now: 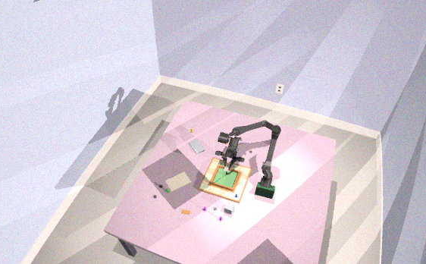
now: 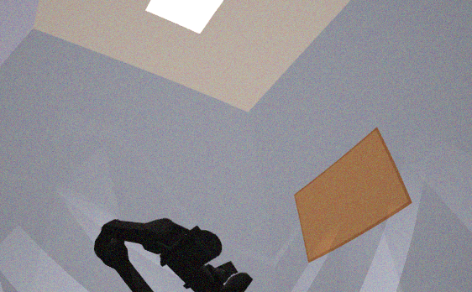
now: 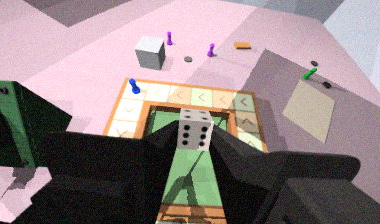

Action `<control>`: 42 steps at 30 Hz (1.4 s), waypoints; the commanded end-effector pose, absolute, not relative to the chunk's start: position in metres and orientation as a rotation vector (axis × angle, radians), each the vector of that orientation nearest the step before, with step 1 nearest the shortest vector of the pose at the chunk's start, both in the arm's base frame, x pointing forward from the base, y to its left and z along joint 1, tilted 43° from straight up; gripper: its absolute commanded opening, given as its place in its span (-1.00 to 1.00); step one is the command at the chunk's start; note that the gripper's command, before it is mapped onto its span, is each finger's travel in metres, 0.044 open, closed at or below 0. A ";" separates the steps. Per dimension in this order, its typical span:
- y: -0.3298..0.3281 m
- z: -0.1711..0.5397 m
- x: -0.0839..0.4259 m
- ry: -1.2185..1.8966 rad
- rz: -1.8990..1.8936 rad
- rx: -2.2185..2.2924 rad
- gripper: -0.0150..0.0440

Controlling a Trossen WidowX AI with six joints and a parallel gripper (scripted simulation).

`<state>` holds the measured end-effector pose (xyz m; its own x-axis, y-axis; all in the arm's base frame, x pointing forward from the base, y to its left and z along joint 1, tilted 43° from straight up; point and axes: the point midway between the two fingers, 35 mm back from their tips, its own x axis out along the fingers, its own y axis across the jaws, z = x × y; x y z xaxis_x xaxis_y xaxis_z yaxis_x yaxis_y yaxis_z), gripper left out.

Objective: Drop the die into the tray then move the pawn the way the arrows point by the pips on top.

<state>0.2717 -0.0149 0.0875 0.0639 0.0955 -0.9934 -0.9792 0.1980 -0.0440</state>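
die [image 1: 227, 168] [image 3: 194, 130]: up over the green tray [image 1: 226, 177] [image 3: 193, 165]
fingers [image 1: 240, 159]: clamped on the die
blue pawn [image 1: 236, 196] [image 3: 134, 86]: at eleven o'clock on the board [image 1: 208, 190] [image 3: 191, 85] in the wrist view

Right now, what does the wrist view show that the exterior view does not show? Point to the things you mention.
Only the wrist view shows the die [image 3: 194, 134] between the fingers, the blue pawn [image 3: 134, 86] on a corner square of the board [image 3: 191, 86], and the green floor of the tray [image 3: 193, 172].

Only the exterior view shows the bright ceiling panel [image 2: 186, 14] and the orange square panel [image 2: 352, 197].

Both show part of the robot, dark against its surroundings, and some wall.
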 end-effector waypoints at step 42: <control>0.001 0.075 0.270 1.711 0.824 -1.308 1.00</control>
<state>0.2712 0.0025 0.0914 -0.0689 -0.1841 -0.9805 -0.9682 0.2493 0.0212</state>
